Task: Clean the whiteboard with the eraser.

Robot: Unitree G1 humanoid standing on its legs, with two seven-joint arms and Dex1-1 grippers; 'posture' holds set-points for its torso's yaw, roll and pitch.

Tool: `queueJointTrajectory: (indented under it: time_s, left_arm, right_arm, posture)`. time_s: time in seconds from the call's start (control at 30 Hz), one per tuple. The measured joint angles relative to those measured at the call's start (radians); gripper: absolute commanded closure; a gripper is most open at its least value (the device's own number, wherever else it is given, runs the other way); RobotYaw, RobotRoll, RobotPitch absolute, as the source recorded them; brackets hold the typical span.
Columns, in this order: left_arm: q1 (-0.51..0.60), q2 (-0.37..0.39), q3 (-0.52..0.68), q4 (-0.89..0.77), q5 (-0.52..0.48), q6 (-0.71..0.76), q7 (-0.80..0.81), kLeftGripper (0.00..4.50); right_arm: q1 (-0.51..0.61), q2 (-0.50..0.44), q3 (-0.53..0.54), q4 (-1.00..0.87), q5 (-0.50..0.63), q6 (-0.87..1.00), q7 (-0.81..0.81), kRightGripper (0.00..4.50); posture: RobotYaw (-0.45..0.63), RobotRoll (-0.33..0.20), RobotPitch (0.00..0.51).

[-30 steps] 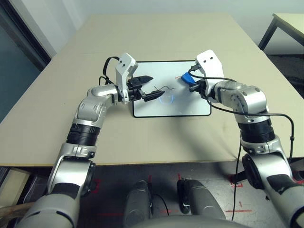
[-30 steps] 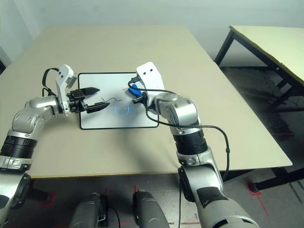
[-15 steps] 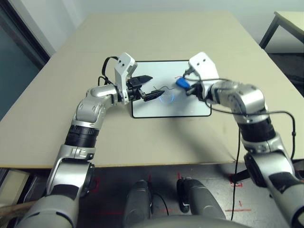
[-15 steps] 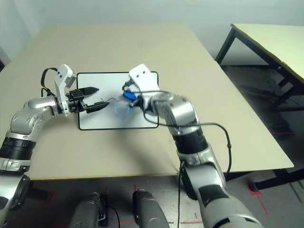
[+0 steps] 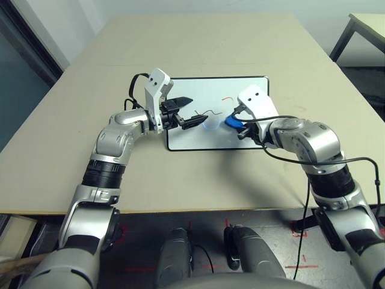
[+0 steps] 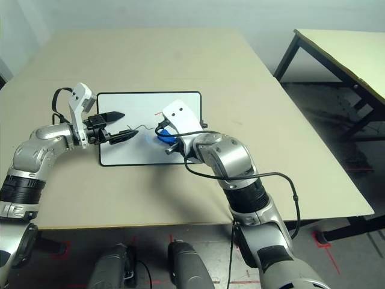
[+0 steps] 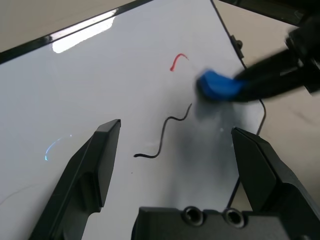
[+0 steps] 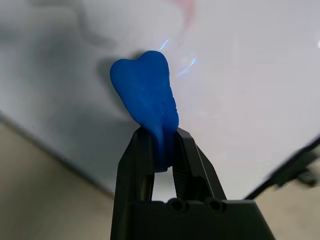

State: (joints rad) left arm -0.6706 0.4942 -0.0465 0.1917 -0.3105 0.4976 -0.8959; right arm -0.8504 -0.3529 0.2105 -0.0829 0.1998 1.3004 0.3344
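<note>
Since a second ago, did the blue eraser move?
Yes. The eraser, pinched in the right gripper, slid from the whiteboard's far right area toward its near edge.

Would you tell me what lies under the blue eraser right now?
The eraser, pinched by the right end effector, sits over the whiteboard, with a faint blue trace beside it. Any ink directly beneath it is covered. A black squiggle and red mark lie nearby.

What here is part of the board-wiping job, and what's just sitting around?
Part of the job:
- whiteboard, still bearing marks
- eraser, pinched in the right gripper
- left gripper, open over the board

Just around:
- table under the board
- second table to the robot's right
</note>
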Motion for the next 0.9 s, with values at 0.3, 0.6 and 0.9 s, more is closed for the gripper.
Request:
queueJointTrajectory:
  time_s: [0.3, 0.6, 0.9]
  left_arm:
    - [0.000, 0.001, 0.000, 0.000, -0.003, 0.002, 0.000, 0.00]
    - [0.001, 0.002, 0.000, -0.004, -0.003, 0.005, 0.003, 0.00]
    - [0.002, 0.001, 0.000, -0.016, -0.003, 0.008, 0.003, 0.00]
  right_arm:
    - [0.022, 0.012, -0.015, -0.038, -0.011, 0.015, -0.009, 3.99]
    - [0.039, 0.034, 0.033, -0.098, 0.012, 0.090, -0.003, 3.99]
    - [-0.112, 0.046, 0.010, 0.053, -0.022, -0.020, -0.015, 3.99]
  posture:
    - [-0.10, 0.000, 0.128]
    - [-0.10, 0.000, 0.129]
    - [-0.09, 0.000, 0.120]
